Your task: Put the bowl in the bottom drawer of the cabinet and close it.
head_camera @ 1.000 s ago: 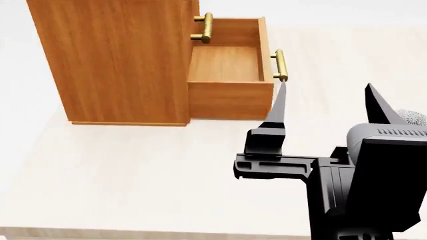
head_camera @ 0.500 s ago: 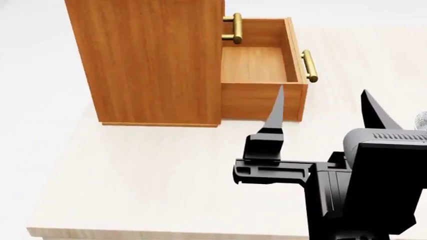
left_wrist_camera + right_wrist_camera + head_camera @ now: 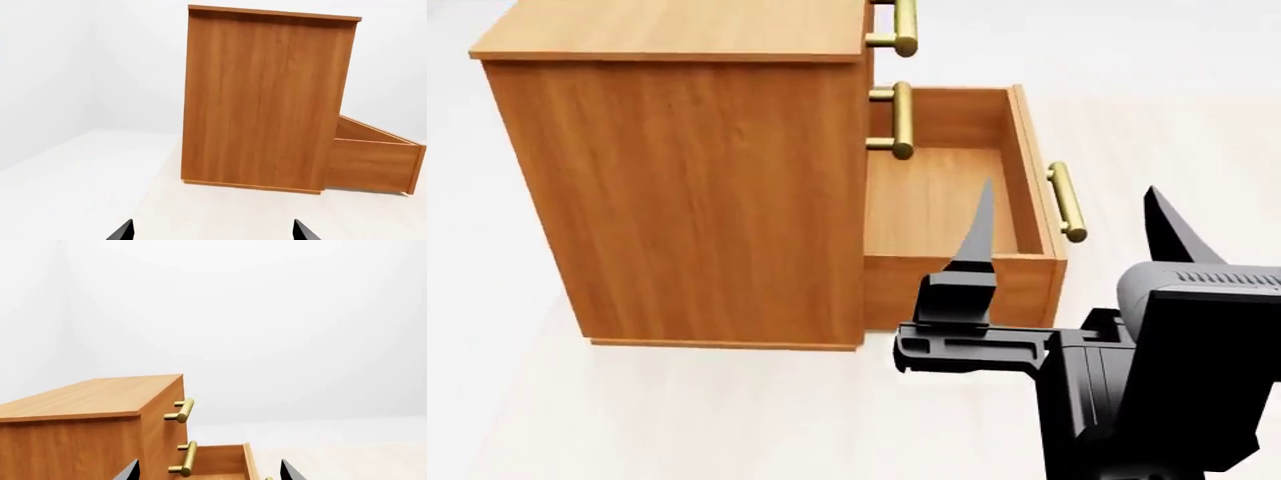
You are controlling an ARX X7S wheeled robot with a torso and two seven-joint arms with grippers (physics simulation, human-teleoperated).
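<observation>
The orange-brown cabinet (image 3: 681, 190) stands on the pale table, and its top shows. Its bottom drawer (image 3: 941, 200) is pulled out and empty, with the brass handle (image 3: 1068, 200) on its front. My right gripper (image 3: 1069, 185) hovers open well short of the drawer, one finger (image 3: 977, 235) overlapping the drawer's near wall in the head view. The right wrist view looks over the cabinet (image 3: 73, 445) and the drawer (image 3: 220, 460) between the open right gripper (image 3: 208, 471). My left gripper (image 3: 213, 232) is open and empty, facing the cabinet's side (image 3: 260, 95) and the drawer (image 3: 370, 162). The bowl is out of view.
Two upper drawers are shut, their brass handles (image 3: 897, 120) sticking out above the open drawer. Bare pale table (image 3: 694, 420) lies in front of the cabinet. In the left wrist view the table (image 3: 220, 210) ends at an edge left of the cabinet.
The head view has shifted: the cabinet looks nearer and lower, with its top now showing. The right gripper now overlaps the drawer's near wall. The speckled patch at the right edge no longer shows.
</observation>
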